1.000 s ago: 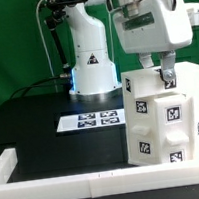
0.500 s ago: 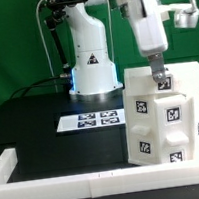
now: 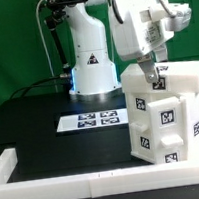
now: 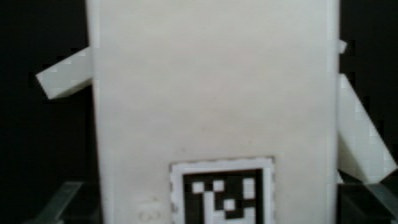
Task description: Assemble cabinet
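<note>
The cabinet (image 3: 169,109), a large white boxy shell with square tags on its front blocks, stands at the exterior view's right, near the front rail. It is turned slightly, with its top edge slanted. My gripper (image 3: 157,77) comes down from above onto the cabinet's top left edge and is shut on a wall of it. In the wrist view the white cabinet panel (image 4: 214,90) with one tag fills the space between my dark fingers (image 4: 57,203). The gripper (image 4: 214,207) closes around it from both sides.
The marker board (image 3: 90,120) lies flat on the black table, left of the cabinet. A long white border rail (image 3: 57,179) runs along the front edge and a short one at the left (image 3: 7,164). The arm's white base (image 3: 91,68) stands behind.
The wrist has turned over the cabinet's top. The cabinet has turned, with its top edge slanted.
</note>
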`<state>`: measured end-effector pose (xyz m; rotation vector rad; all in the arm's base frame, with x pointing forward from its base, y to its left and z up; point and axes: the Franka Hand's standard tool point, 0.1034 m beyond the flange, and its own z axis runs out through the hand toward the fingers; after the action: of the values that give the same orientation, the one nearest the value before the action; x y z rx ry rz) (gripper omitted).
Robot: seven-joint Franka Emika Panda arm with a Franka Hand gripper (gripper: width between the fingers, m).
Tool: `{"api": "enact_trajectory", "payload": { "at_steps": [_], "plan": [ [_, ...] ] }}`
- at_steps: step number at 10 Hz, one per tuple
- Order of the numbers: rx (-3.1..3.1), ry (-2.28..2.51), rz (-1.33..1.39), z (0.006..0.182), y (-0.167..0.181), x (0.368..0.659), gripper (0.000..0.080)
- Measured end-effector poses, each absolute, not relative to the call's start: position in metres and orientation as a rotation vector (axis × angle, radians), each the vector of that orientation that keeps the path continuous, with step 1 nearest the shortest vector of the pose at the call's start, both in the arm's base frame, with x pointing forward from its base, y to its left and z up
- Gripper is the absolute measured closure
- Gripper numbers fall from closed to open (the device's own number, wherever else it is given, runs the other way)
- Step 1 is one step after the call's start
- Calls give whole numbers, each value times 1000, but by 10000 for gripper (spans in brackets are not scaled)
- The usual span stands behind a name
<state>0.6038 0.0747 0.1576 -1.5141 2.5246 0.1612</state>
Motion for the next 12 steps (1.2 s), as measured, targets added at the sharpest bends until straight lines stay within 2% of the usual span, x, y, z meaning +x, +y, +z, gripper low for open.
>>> {"api": "enact_trajectory", "payload": {
  "at_steps": [7,8,9,10,12],
  "plan": [
    [-1389,2541,200,159,98,602,239],
    [-1380,2543,209,158,100,601,162],
    [-1401,2531,207,157,101,601,162],
    [-1425,2516,203,158,101,601,31],
    [-1447,2486,194,165,101,603,9]
  ]
}}
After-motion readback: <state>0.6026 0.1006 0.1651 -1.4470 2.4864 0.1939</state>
